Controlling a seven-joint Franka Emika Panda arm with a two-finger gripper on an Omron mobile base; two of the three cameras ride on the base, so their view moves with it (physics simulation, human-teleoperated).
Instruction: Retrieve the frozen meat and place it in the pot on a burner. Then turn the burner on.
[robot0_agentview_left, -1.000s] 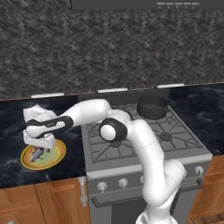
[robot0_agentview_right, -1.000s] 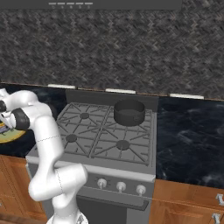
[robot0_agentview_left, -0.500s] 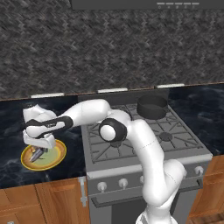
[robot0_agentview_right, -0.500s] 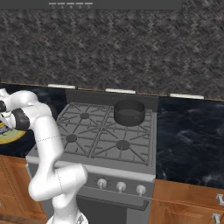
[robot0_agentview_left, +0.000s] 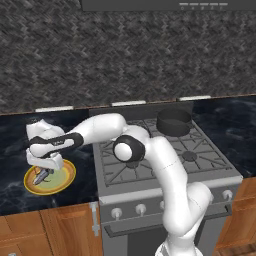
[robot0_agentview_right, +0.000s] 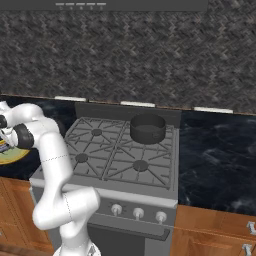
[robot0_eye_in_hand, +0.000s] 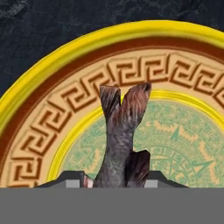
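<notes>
Two dark fingertips are clamping the frozen meat (robot0_eye_in_hand: 120, 140) near its body, its long axis running straight out from the gripper (robot0_agentview_left: 44, 172), forked tail leading, just over the yellow-rimmed plate (robot0_agentview_left: 62, 183); the pot (robot0_agentview_left: 174, 122) is sitting well apart to the right.

the left base view is looking forward and down from behind the arm's left, taking in the stove (robot0_agentview_left: 165, 150), the pot (robot0_agentview_left: 174, 121) at its back and the yellow plate (robot0_agentview_left: 50, 178) on the dark counter (robot0_agentview_left: 12, 150) at left. the right base view is facing the same stove (robot0_agentview_right: 120, 155) and pot (robot0_agentview_right: 148, 128) from the other side, with the plate (robot0_agentview_right: 10, 154) slipping off its left edge. the hand view is sitting very close above the plate (robot0_eye_in_hand: 52, 113), looking down along the gripper (robot0_eye_in_hand: 111, 183) at the frozen meat (robot0_eye_in_hand: 118, 140)
</notes>
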